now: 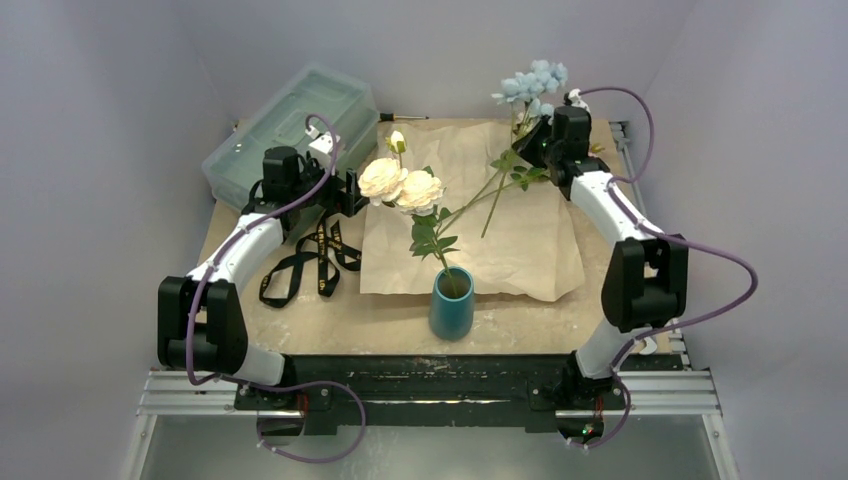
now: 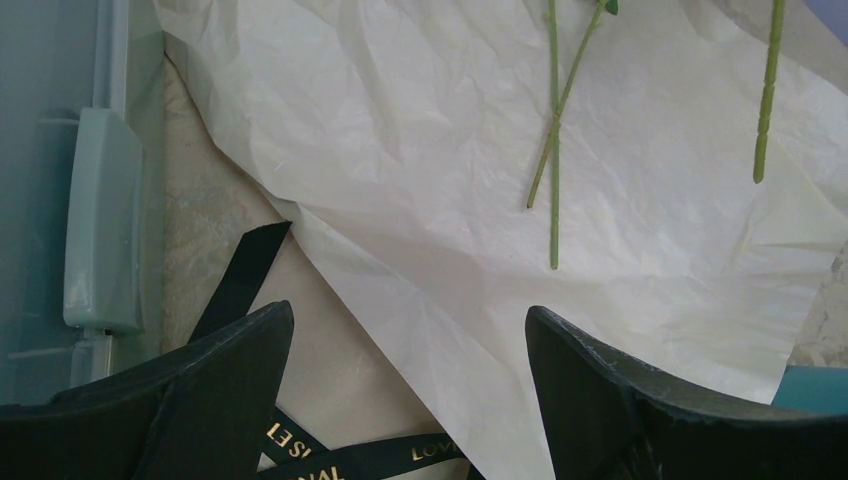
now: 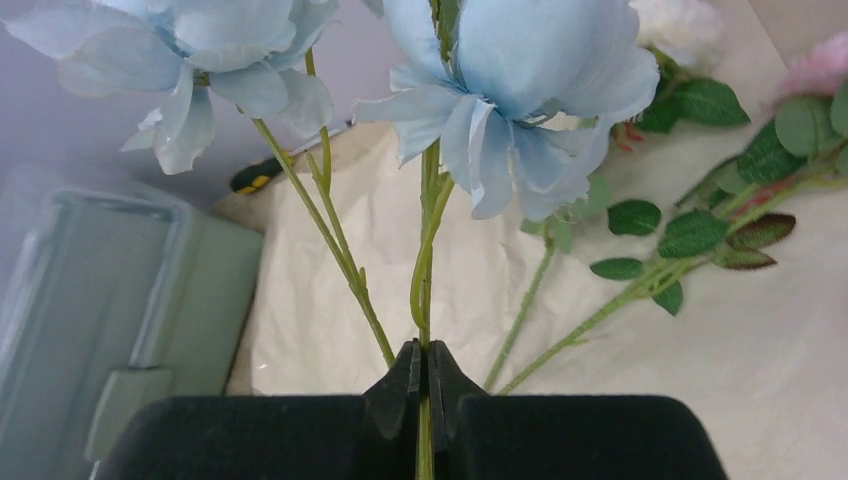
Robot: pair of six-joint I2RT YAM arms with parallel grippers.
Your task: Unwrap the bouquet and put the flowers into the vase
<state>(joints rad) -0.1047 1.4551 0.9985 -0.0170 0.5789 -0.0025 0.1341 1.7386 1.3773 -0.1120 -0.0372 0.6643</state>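
Bouquet: unwrapped, kraft paper spread flat on table, loose stems on it. Cream roses upright in vase at near edge. Judged light, wiry, springy; blooms soft, so best pinched low on bare stalk. Right gripper clamped on blue blossom stem, raised at far right corner. Left gripper wide, empty, above paper edge beside ribbon. Pink bloom cropped in right wrist view; stem ends inside vase hidden.

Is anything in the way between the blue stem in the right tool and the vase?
Nothing tall: loose stems lie flat on the paper between. Cream roses already fill part of the vase mouth.
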